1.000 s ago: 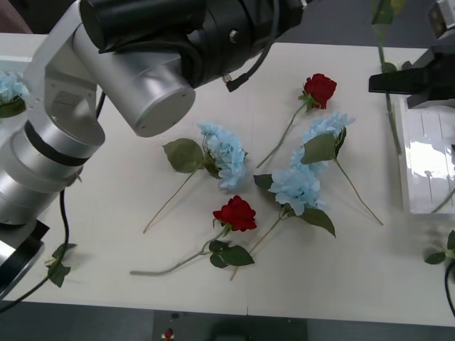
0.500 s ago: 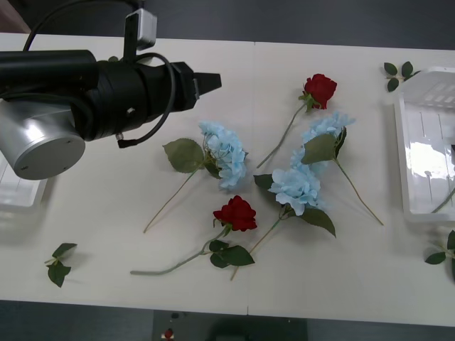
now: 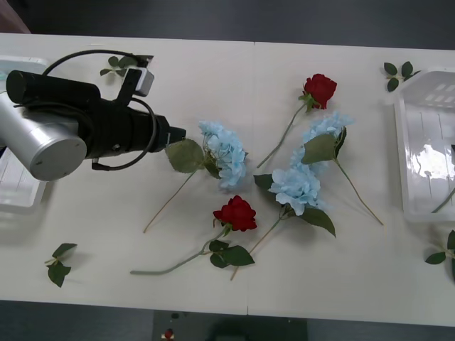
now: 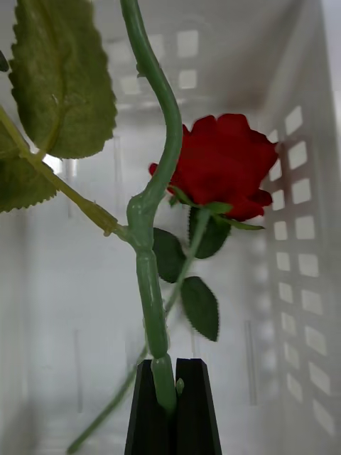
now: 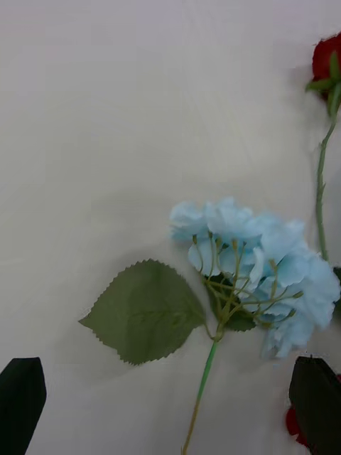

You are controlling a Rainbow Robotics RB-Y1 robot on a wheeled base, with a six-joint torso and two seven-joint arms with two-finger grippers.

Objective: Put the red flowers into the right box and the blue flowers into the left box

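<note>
My left gripper (image 3: 178, 133) hovers open just left of the nearest of the blue flowers (image 3: 225, 153), by its big leaf (image 3: 184, 155). In the left wrist view that bloom (image 5: 250, 261) lies between and beyond my black fingers (image 5: 23, 398). Two more blue flowers (image 3: 296, 186) overlap mid-table. One of the red flowers (image 3: 320, 89) lies at the back, another (image 3: 236, 213) near the front. My right gripper (image 4: 170, 398) is shut on the green stem of a third red rose (image 4: 224, 167) inside the right box (image 4: 302, 213). The left box (image 3: 15, 188) is partly hidden behind my left arm.
Loose leaf sprigs lie at the front left (image 3: 58, 261), back left (image 3: 117, 64), back right (image 3: 398, 69) and front right (image 3: 442, 254). The right box (image 3: 425, 160) stands at the table's right edge, with a stem (image 3: 444, 202) in it.
My left arm has swung down and lowered its gripper to the left blue flower's leaf. The right gripper, a second ago above the right box with a stem, has left the front view.
</note>
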